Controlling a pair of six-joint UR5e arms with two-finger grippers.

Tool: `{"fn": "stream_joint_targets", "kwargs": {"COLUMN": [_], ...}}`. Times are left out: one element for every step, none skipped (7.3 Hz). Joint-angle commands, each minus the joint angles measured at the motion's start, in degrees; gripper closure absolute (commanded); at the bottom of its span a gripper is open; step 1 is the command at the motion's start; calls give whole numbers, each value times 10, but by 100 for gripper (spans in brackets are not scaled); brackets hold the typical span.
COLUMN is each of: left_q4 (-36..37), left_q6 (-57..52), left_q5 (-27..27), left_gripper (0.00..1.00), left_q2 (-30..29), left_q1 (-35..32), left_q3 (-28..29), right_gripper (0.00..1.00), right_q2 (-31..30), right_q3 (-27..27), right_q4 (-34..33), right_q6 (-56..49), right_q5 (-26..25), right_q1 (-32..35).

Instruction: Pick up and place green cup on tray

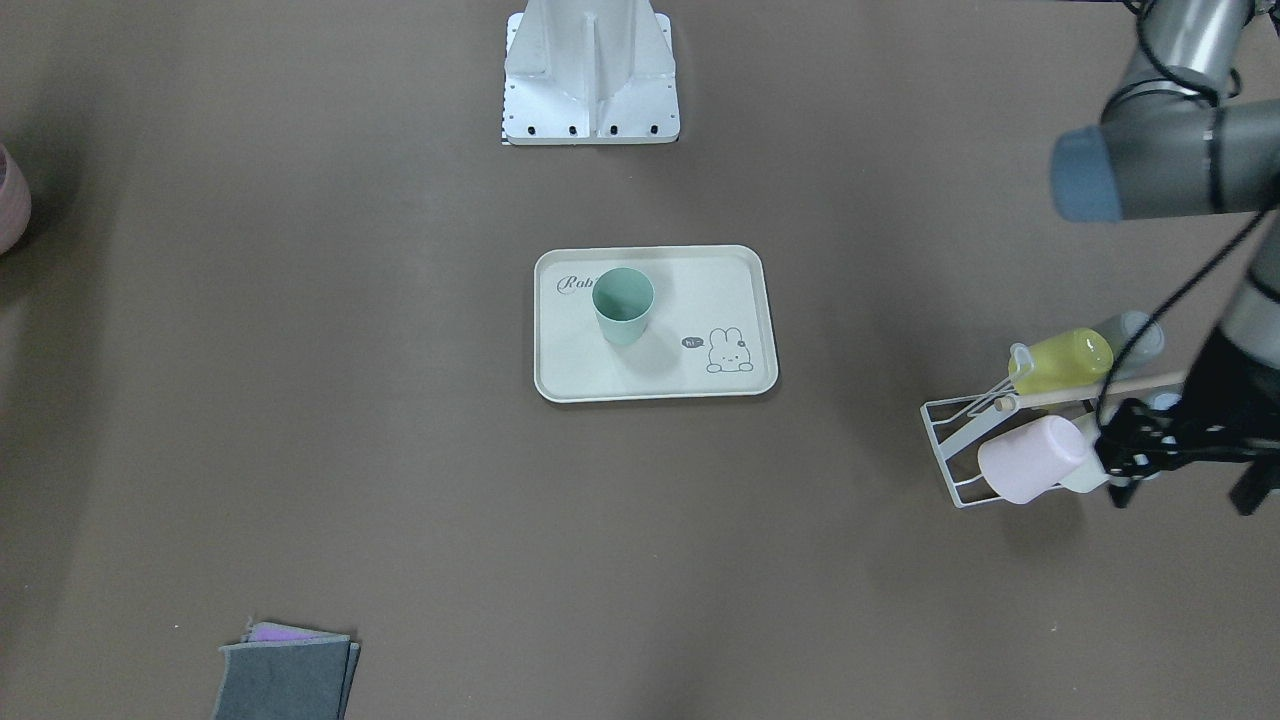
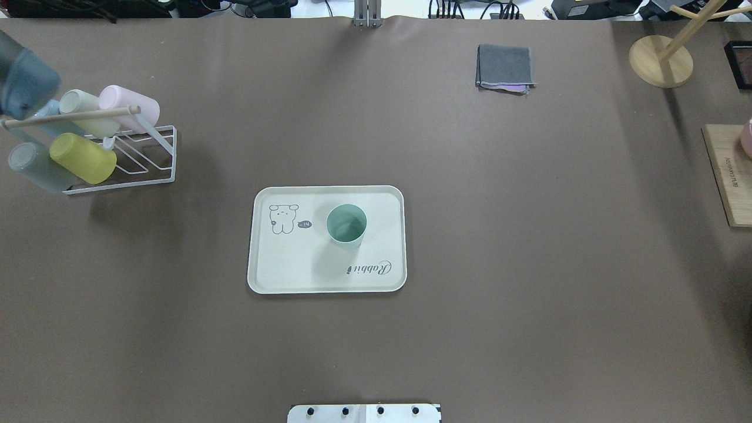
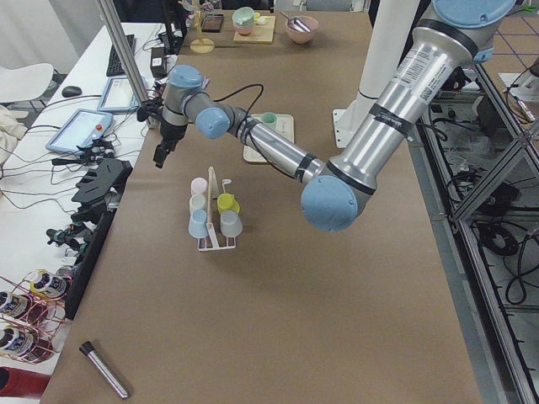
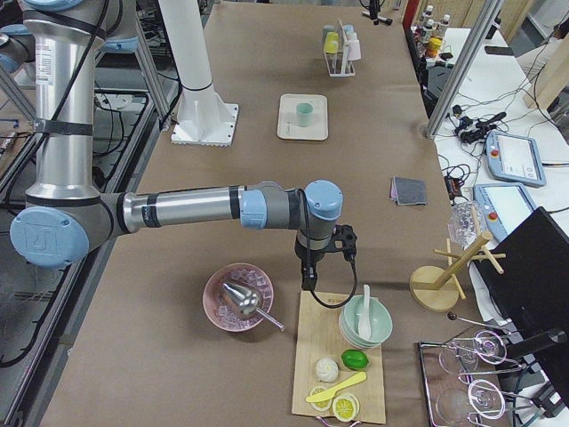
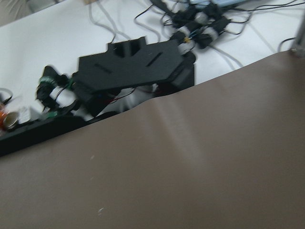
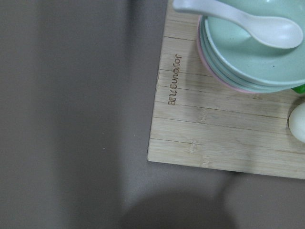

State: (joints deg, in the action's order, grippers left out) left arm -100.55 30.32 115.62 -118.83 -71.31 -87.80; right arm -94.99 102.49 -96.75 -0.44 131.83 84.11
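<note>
The green cup (image 1: pixel 622 305) stands upright on the cream tray (image 1: pixel 700 290) at the table's middle, over the "Rabbit" script. It also shows in the overhead view (image 2: pixel 346 224) on the tray (image 2: pixel 294 264). No gripper is near it. My left gripper (image 1: pixel 1185 450) hangs beyond the cup rack near the table's edge, also seen in the exterior left view (image 3: pixel 159 156); it is open. My right gripper (image 4: pixel 308 283) shows only in the exterior right view, above a wooden board's edge; it is open.
A white wire rack (image 2: pixel 141 183) holds several pastel cups upside down, including a lime one (image 2: pixel 82 157). A folded grey cloth (image 2: pixel 505 67) lies at the far side. A wooden board (image 6: pixel 214 119) carries stacked bowls. A mug tree (image 2: pixel 661 59) stands far right.
</note>
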Motion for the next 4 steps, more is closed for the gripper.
{"fn": "stream_joint_targets", "kwargs": {"left_q4": [16,18,20,17], "left_q6": [2,0,-2,-15], "left_q5": [98,199,306,321], "left_gripper": [2,2,2,2], "left_q2": [98,128,168,211], "left_q1": [-80,-108,-146,-180], "left_q3": [17,40,60,55], "right_gripper": [0,0,0,0], "right_q2": [0,-1,2,2], "right_q3": [-1,-1,-3,-1], "right_q4": [-1,-1,-1,-2], "right_q6": [0,1,2,1], "right_q5": [-2,-2,-2,-2], "right_q1": [0,0,0,0]}}
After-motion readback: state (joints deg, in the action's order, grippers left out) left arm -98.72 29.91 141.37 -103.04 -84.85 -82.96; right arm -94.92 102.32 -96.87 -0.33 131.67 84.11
